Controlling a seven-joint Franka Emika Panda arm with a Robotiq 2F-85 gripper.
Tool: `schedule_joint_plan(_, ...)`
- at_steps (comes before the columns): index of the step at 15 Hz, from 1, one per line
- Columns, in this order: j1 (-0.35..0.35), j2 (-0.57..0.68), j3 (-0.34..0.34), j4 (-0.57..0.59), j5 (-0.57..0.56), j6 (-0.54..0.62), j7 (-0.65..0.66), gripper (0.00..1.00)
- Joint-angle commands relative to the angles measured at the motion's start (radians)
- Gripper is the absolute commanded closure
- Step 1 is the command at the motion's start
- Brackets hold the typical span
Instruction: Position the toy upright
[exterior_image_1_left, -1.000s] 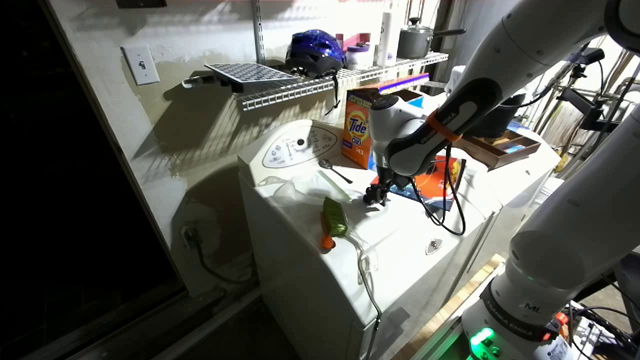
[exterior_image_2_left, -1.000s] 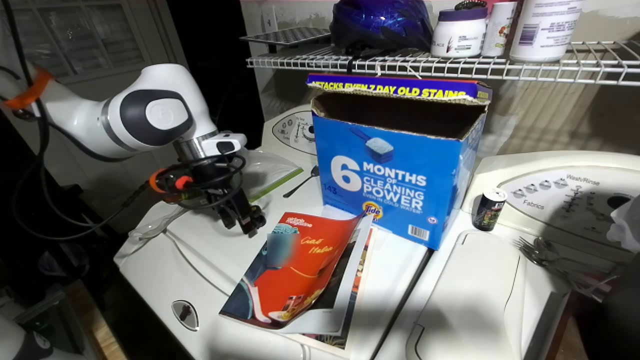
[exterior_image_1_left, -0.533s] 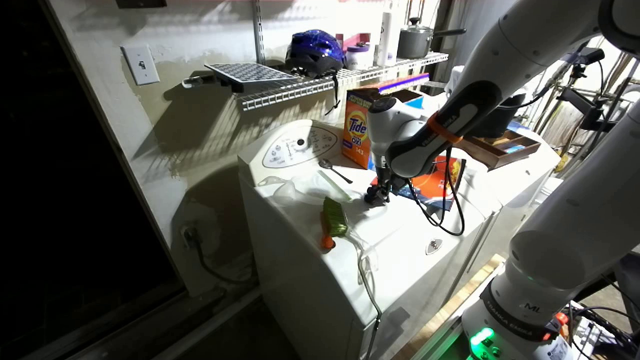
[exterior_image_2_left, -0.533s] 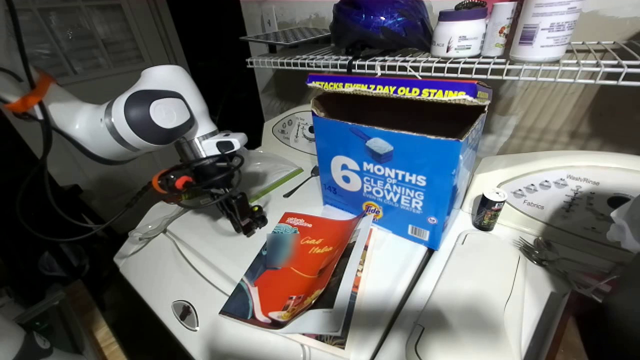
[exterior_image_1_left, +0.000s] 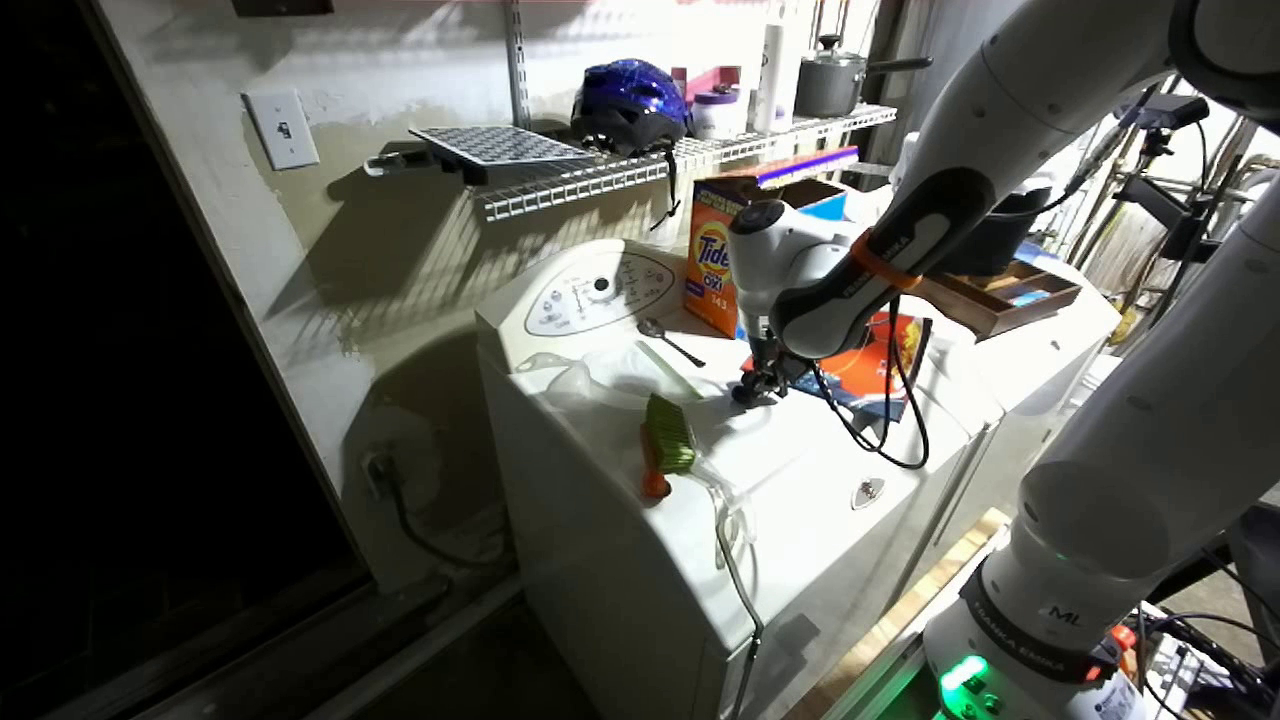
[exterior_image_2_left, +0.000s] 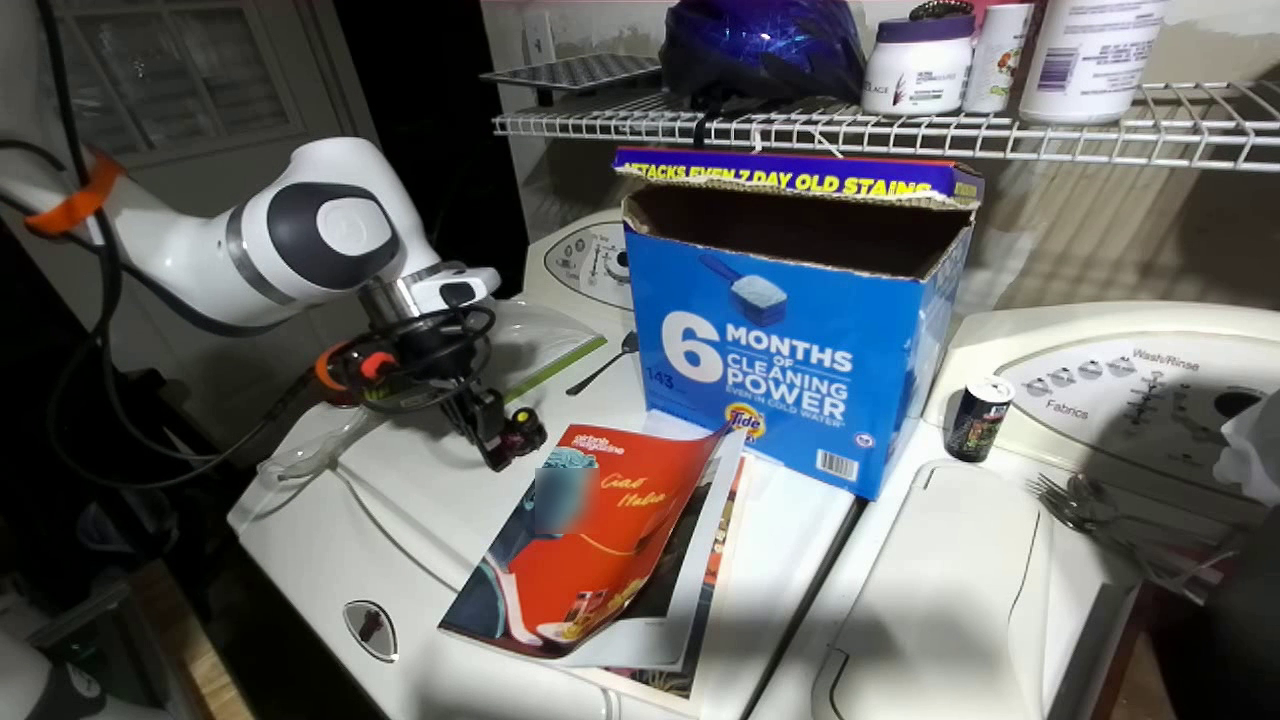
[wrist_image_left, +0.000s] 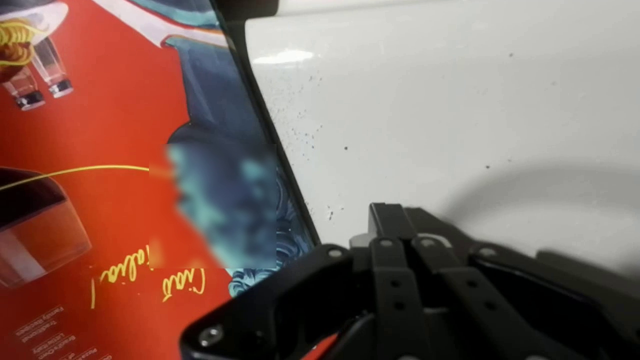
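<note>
The toy (exterior_image_1_left: 670, 434), brush-like with a yellow-green bristly body and an orange-red end, lies on the white machine top in an exterior view. My gripper (exterior_image_1_left: 757, 392) hovers to the right of it in that view, apart from it and close to the magazine's edge. In the wrist view the gripper (wrist_image_left: 404, 214) is shut, its black fingertips together with nothing between them. The toy is out of the wrist view. From the opposite side the gripper (exterior_image_2_left: 513, 440) and its cables cover most of the place where the toy lies.
A red magazine (exterior_image_2_left: 600, 540) lies beside the gripper. The tall Tide box (exterior_image_2_left: 780, 350) stands behind it. A clear bag with a green strip (exterior_image_2_left: 560, 365) and a dark spoon (exterior_image_1_left: 670, 340) lie towards the control panel. A thin cord (exterior_image_1_left: 735, 570) runs over the front edge.
The gripper's fingers have come together over the last second. The arm has shifted slightly towards the magazine, and the wrist has turned a little. The toy has not moved.
</note>
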Motion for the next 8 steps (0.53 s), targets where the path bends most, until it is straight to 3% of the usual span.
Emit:
schedule_joint_plan(1,0.008,0.021,-0.006,0.028,-0.03,-0.018,0.009,1.0)
schedule_joint_plan(4,0.015,-0.015,-0.009,0.025,0.014,-0.049,-0.077,1.0)
schedule_joint_plan(8,0.028,-0.051,-0.018,0.045,0.149,-0.157,-0.363,1.0)
